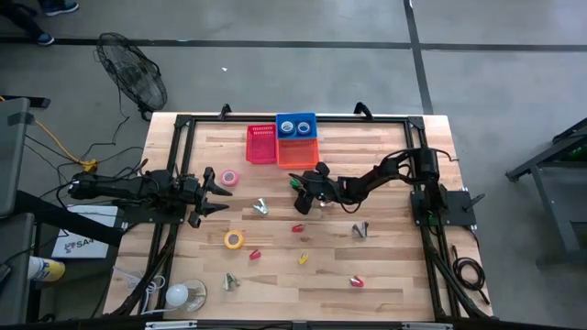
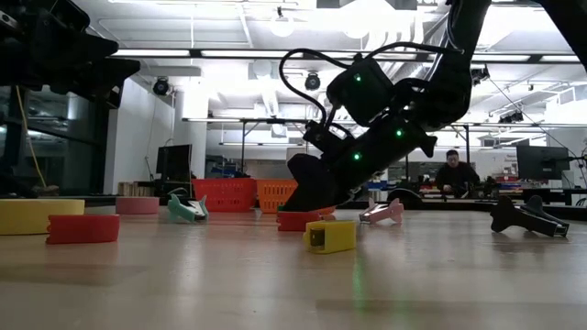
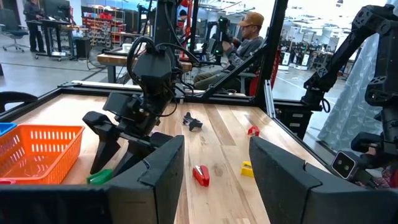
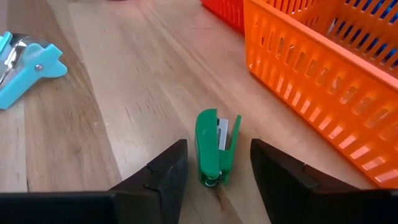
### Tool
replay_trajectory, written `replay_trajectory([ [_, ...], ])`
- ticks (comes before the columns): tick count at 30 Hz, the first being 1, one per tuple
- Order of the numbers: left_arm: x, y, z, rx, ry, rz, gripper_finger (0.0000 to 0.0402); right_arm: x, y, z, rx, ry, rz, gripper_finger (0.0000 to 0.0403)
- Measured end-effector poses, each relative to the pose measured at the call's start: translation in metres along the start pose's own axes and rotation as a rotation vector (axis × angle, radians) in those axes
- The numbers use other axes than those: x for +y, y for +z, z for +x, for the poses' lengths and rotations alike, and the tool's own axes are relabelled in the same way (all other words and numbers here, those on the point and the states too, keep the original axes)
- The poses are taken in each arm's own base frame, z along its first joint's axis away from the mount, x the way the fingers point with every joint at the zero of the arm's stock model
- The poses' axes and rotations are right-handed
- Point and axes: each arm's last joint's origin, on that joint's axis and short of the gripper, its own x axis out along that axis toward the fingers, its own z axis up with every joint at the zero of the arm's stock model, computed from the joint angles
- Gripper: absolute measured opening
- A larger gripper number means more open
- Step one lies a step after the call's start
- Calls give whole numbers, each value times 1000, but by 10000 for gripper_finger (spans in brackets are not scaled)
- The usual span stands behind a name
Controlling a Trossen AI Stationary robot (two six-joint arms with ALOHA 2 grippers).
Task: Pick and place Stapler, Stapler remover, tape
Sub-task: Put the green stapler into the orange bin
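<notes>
Overhead, the wooden table (image 1: 385,266) sits on a grey floor beside a black fan (image 1: 133,78); across it, a person (image 2: 456,174) sits at a desk in the bright workshop. Three baskets cluster at the far edge: orange (image 1: 297,153), pink (image 1: 261,145), blue (image 1: 296,126). The right gripper (image 4: 214,171) hangs open, fingers either side of the green stapler (image 4: 214,146) lying just beside the orange basket. The left gripper (image 1: 218,192) waits open near the pink tape (image 1: 228,177); the yellow tape (image 1: 234,239) and a teal staple remover (image 4: 25,62) lie apart.
</notes>
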Motion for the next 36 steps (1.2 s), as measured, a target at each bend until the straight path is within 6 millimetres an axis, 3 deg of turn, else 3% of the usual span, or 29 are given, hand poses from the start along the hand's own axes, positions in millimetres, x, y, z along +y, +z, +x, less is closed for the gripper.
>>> replay_trajectory([
  [14,0,0,0,0,0,0,179,1,0,0,8,26,0,110],
  [24,0,0,0,0,0,0,179,1,0,0,8,26,0,50],
  [36,0,0,0,1,0,0,179,4,6,-1,-34,105,26,49],
])
